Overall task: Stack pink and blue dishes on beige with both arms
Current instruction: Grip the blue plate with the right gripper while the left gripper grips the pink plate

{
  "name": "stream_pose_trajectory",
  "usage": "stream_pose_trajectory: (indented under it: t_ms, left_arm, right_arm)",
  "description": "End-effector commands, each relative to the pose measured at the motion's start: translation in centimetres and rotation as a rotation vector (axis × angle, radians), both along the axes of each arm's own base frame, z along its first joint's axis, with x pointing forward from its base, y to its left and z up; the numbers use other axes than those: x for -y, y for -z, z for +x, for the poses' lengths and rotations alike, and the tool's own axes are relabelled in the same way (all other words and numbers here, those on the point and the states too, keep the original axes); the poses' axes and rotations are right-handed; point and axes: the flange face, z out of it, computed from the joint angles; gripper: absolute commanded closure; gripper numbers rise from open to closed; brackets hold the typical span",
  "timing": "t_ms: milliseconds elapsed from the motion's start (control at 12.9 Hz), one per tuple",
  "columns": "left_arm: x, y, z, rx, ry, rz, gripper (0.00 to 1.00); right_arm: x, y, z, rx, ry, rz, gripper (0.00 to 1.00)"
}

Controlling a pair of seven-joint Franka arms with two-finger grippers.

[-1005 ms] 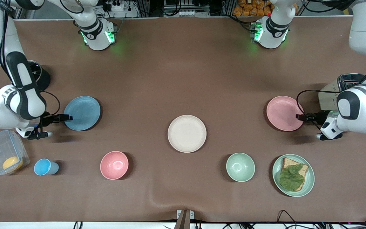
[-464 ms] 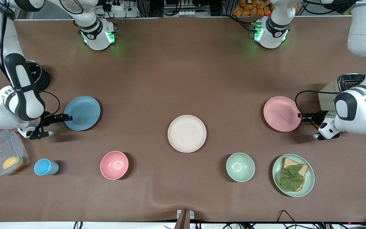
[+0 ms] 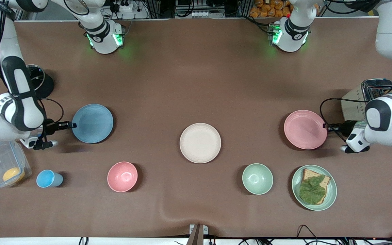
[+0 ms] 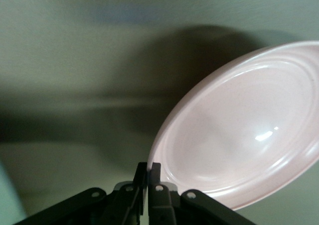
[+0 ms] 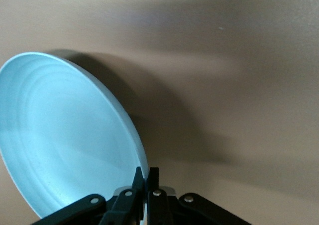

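Brown tabletop [image 3: 196, 85] held everything. Left claw [image 3: 325, 126] pinched pink plate [image 3: 305, 129] at its 3 o'clock rim, right claw [image 3: 70, 125] blue plate [image 3: 93, 123] at 9 o'clock, both lifted, beige plate [image 3: 200, 143] between them.

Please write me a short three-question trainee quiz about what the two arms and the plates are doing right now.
1. True or false: the right gripper is shut on the blue plate.
2. Which plate does the left gripper grip? A) beige plate B) pink plate C) green plate
3. Fill in: the beige plate carries ___ stacked plates.

Key: 1 true; 2 B, the pink plate; 3 no.
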Motion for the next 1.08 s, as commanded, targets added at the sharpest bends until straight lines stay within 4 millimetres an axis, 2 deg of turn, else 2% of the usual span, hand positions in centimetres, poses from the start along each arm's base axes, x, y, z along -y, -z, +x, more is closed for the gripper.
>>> stream_pose_trajectory:
  t_ms: [0, 155, 309, 464, 773, 1005]
  left_arm:
    - [-0.9, -4.9, 0.8, 0.013, 0.012, -0.025, 1.0]
    - [-1.5, -7.7, 0.5, 0.03, 0.007, -0.022, 1.0]
    - [-1.5, -11.5, 0.3, 0.06, 0.012, -0.022, 1.0]
    - [-1.6, -14.4, 0.5, 0.084, 0.032, 0.007, 1.0]
    - [-3.5, -19.1, 0.3, 0.098, 0.025, 0.025, 1.0]
    - [-3.9, -20.9, 0.0, 0.113, 0.034, 0.051, 1.0]
  right_arm:
    - [-1.3, -3.1, 1.8, -0.044, 0.03, 0.015, 1.0]
    - [-2.5, -4.9, 2.5, -0.082, 0.033, 0.019, 1.0]
    - [-3.3, -7.0, 3.3, -0.111, 0.042, 0.018, 1.0]
    - [-4.7, -8.3, 3.9, -0.135, 0.047, 0.008, 1.0]
    - [-5.1, -8.7, 4.1, -0.138, 0.052, -0.001, 1.0]
    - [-5.1, -8.7, 4.1, -0.138, 0.052, -0.001, 1.0]
